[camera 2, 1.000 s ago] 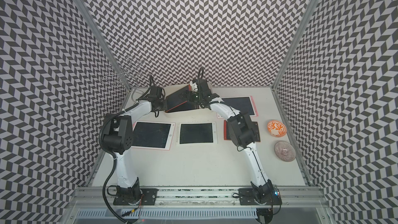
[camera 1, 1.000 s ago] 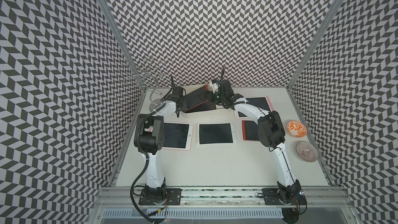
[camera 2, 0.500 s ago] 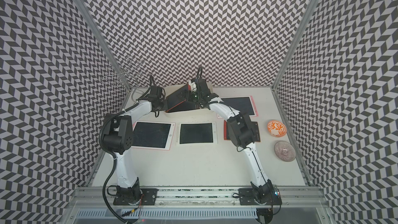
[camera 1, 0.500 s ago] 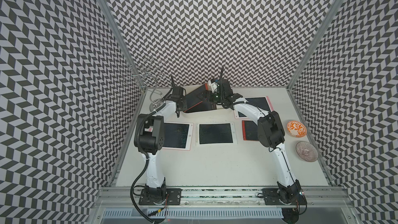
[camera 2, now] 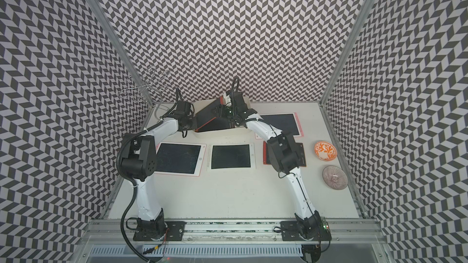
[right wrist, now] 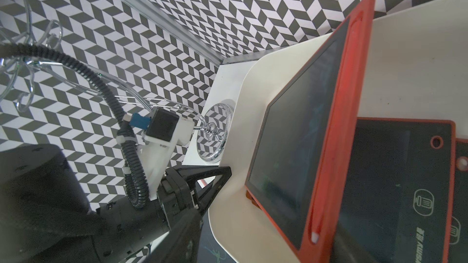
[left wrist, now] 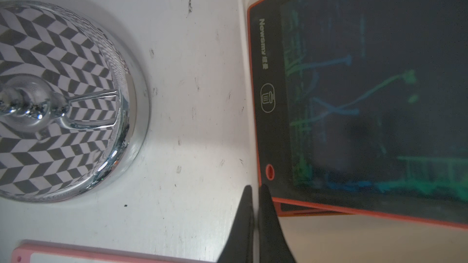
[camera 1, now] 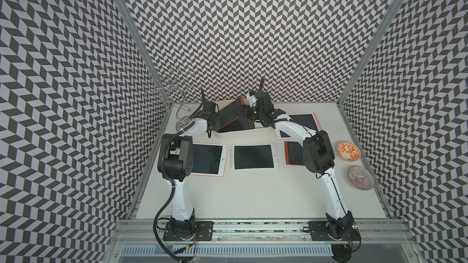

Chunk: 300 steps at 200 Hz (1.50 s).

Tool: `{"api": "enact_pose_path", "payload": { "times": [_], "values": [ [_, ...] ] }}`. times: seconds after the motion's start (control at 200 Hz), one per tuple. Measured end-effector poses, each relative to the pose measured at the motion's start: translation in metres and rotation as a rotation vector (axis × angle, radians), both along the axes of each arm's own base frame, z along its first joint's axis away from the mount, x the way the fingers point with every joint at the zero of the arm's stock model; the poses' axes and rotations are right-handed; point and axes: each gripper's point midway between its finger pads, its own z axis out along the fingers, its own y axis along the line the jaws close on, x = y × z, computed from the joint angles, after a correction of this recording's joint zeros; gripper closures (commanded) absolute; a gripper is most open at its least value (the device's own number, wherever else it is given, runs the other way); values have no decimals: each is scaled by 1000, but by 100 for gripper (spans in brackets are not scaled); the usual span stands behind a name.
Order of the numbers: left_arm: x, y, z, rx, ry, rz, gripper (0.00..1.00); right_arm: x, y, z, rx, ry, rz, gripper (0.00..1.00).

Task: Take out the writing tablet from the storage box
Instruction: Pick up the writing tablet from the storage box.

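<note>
The cream-white storage box (camera 1: 243, 134) (camera 2: 215, 135) sits at the back of the table. A red-framed writing tablet (camera 1: 231, 117) (camera 2: 210, 120) (right wrist: 291, 148) (left wrist: 379, 97) stands tilted in it, one end raised. It rests over two more dark tablets (right wrist: 400, 178) lying in the box. My left gripper (camera 1: 214, 124) (left wrist: 255, 191) (right wrist: 226, 170) is shut on the box's left wall (right wrist: 238, 198). My right gripper (camera 1: 249, 111) (camera 2: 225, 110) is at the tablet's raised end. One dark finger (right wrist: 182, 239) shows well clear of the tablet; the other finger is hidden.
Several tablets lie flat on the table: pink-framed (camera 1: 207, 159), white (camera 1: 253, 156), red (camera 1: 293, 153) and pink (camera 1: 301, 122) at the back right. An orange bowl (camera 1: 349, 151) and a purplish bowl (camera 1: 360, 177) stand at the right edge. A chrome wire stand (camera 1: 182, 122) (left wrist: 63, 97) stands beside the box.
The right wrist has shifted very slightly at the tablet's raised end. The left arm looks the same, and the tablet is tilted a little more steeply.
</note>
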Motion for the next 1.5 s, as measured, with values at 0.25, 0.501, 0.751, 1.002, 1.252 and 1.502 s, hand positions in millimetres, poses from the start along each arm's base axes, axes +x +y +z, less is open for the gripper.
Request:
{"api": "enact_pose_path", "payload": {
  "times": [0.25, 0.501, 0.751, 1.002, 1.252, 1.502],
  "values": [
    [0, 0, 0, -4, 1, -2, 100, 3, -5, -13, -5, 12, -37, 60],
    [0, 0, 0, -4, 1, -2, 100, 3, -16, -37, -14, 71, -79, 83],
    [0, 0, 0, -6, 3, -1, 100, -2, -21, -14, 59, 69, -92, 100],
    [0, 0, 0, -8, 3, -1, 100, -10, -35, -17, 93, 109, -123, 100],
    [0, -1, 0, -13, 2, -1, 100, -13, -49, -21, 148, 172, -136, 100],
    [0, -1, 1, -13, 0, 0, 94, -18, -60, 4, 208, 165, -133, 100]
  ]
}}
